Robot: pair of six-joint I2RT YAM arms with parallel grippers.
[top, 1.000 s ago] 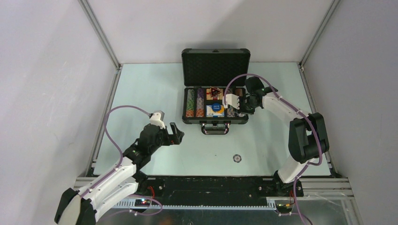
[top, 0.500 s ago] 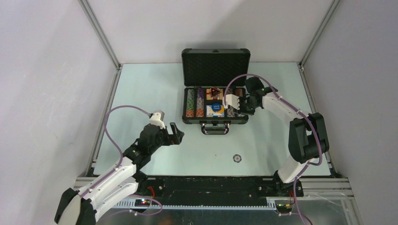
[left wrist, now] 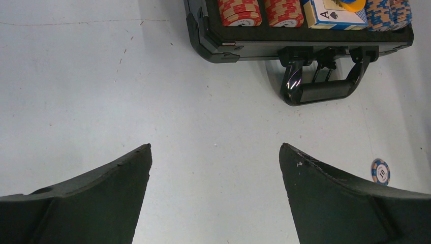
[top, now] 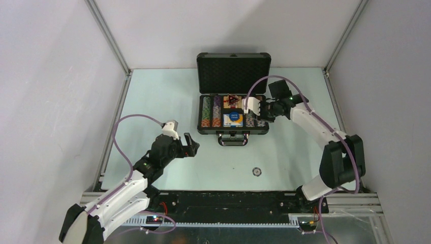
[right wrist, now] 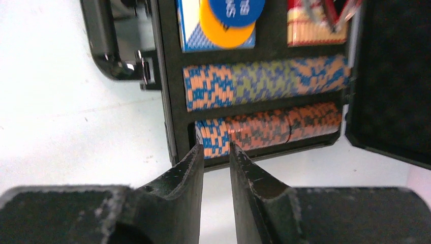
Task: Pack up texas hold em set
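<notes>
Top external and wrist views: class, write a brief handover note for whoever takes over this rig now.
Left gripper: open, empty, over bare table left of the briefcase.
Right gripper: jaws barely apart, nothing between them, by the outermost chip row.
Done: chip rows, card boxes and buttons lie in the open briefcase.
Left: pack the loose chip lying on the table, then shut the lid.

One briefcase; four chip rows; two card boxes; one loose chip.

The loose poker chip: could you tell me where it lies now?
Top view: the loose chip lies on the table, in front of the briefcase handle, slightly to its right.
</notes>
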